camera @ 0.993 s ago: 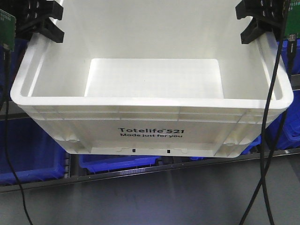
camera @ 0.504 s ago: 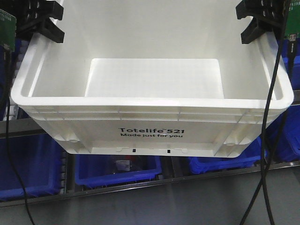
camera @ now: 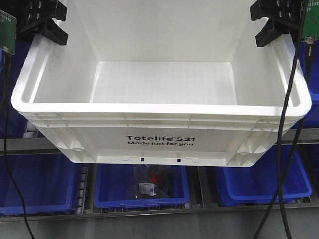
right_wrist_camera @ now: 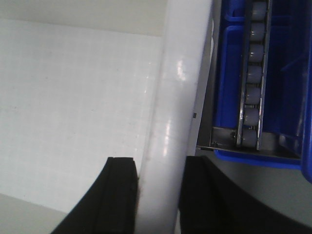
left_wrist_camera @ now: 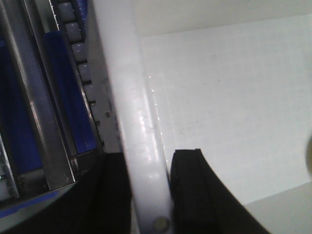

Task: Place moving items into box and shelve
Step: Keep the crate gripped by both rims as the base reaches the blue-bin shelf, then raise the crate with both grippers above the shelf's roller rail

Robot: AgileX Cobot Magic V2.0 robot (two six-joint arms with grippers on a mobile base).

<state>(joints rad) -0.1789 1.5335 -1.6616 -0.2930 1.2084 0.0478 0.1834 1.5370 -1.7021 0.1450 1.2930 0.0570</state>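
The box [camera: 159, 107], a large white tote printed "Totelife 521", hangs off the ground and fills the front view. My left gripper [camera: 47, 25] is shut on its left rim [left_wrist_camera: 141, 126], one black finger outside the wall and one inside. My right gripper [camera: 271, 22] is shut on the right rim [right_wrist_camera: 175, 112] the same way. The part of the box floor [camera: 164, 82] that shows is bare. The moving items are out of view; the near part of the floor is hidden behind the front wall.
Behind and below the box stands a metal shelf [camera: 30, 145] with blue bins [camera: 259, 181]. The middle bin holds a clear bag of dark parts [camera: 149, 181]. Roller tracks [right_wrist_camera: 251, 92] run beside both box walls. Black cables [camera: 286, 124] hang at each side.
The shelf and blue bins have slid downward in the front view, and a lower row of bins now shows fully. Box and both grippers hold the same place in the frame.
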